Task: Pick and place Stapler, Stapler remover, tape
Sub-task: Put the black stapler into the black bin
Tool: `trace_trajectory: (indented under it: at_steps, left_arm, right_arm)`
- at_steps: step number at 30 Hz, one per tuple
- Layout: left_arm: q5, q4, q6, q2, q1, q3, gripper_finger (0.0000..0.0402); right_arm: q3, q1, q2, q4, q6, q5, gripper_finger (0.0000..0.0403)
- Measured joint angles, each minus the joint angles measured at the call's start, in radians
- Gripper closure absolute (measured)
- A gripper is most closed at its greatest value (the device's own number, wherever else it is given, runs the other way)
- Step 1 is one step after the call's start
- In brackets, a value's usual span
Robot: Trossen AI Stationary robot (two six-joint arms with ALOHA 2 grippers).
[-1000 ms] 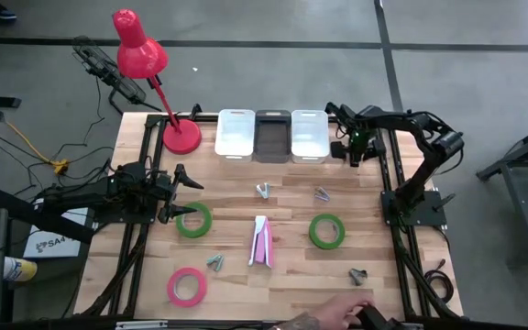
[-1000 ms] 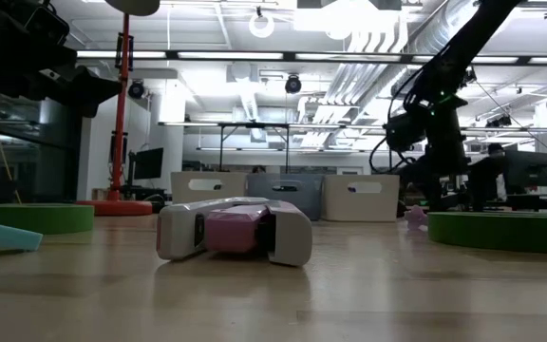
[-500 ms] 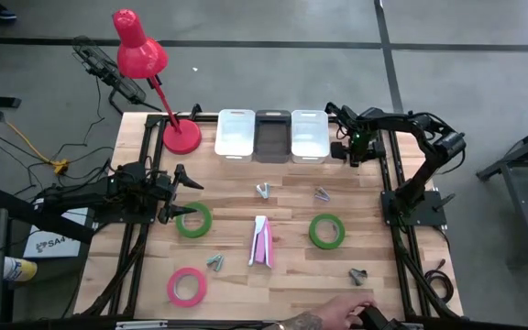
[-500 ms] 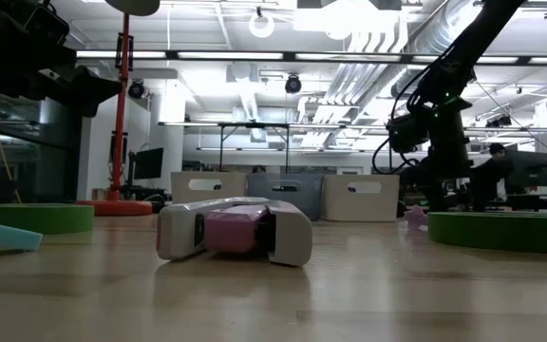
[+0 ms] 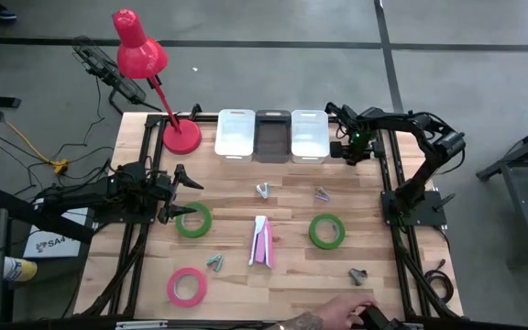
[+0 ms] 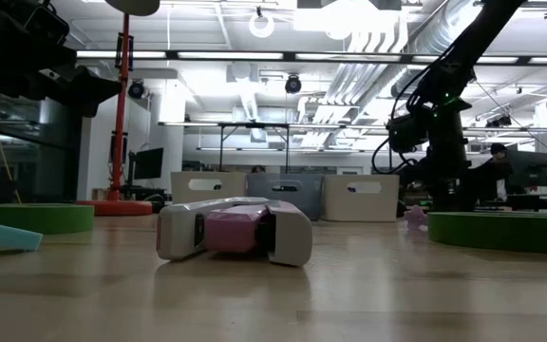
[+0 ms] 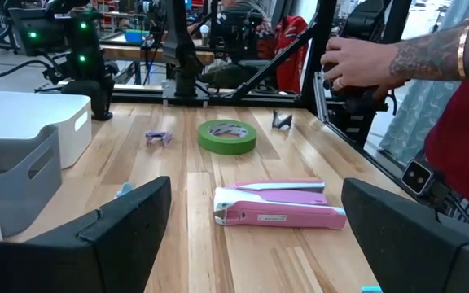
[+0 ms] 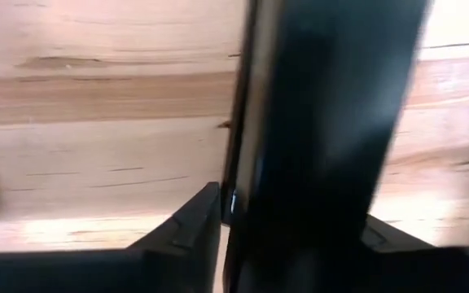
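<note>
The table [image 5: 282, 266] is pale planked wood with a smooth matt finish. On it, the stapler [image 7: 279, 205] looks like glossy pink and white plastic. The lamp [image 5: 140, 50] has a shiny red shade.

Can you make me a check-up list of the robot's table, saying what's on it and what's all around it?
Surface: wooden table, a bare patch near the front.
Job's things: pink and white stapler in the middle; green tape roll to its left, green tape roll to its right, pink tape roll near the front left; four small staple removers scattered about.
Clutter: three bins at the back, a red desk lamp.
Grippers: left gripper open, over the left green roll; right gripper beside the right bin, fingers unclear.
Cables: yellow cable on the floor, left.
Surroundings: a person's hand at the front edge.
</note>
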Motion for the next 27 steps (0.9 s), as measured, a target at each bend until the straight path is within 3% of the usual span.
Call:
trace_trajectory:
  at_steps: [7,16,27]
  left_arm:
    - [-0.003,0.000,0.000,0.000,0.000,0.000,0.0046]
    - [-0.003,0.000,0.000,0.000,0.000,0.000,0.0046]
    - [-0.003,0.000,0.000,0.000,0.000,0.000,0.0046]
  right_arm:
    - [-0.005,-0.001,-0.034,-0.039,-0.018,0.047,0.0278]
    - [-0.004,0.005,-0.117,-0.070,-0.021,0.025,0.0278]
    - [-0.002,0.036,-0.278,-0.094,0.010,-0.099,0.0278]
